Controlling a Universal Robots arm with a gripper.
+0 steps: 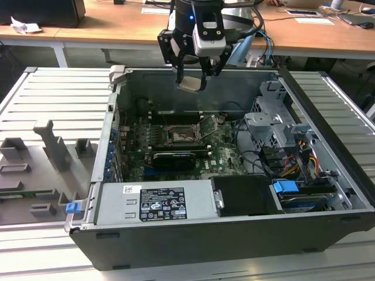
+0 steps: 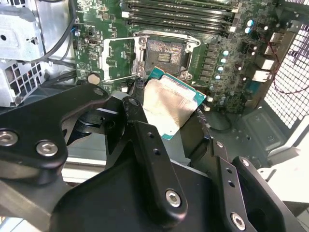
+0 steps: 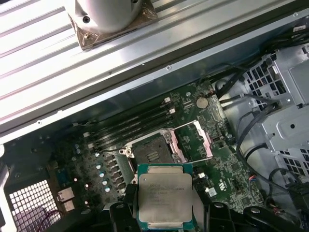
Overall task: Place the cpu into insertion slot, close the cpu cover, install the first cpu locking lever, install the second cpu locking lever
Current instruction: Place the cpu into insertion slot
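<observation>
Cpu in the air, nothing seated yet.
The gripper [image 1: 192,76] is clenched on the cpu [image 3: 164,200], about level with the computer case's rim and well clear of the empty insertion slot [image 3: 150,152]. The cpu cover [image 3: 178,145] stands swung open on the exterior view's right of the slot, so all four steps remain.

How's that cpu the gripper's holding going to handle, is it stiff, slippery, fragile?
The cpu is a thin flat plate held unbent in the gripper, so probably stiff and light. Its smooth metal face looks slippery; an edge grip may slide. Thin green board edges suggest fragility.
</observation>
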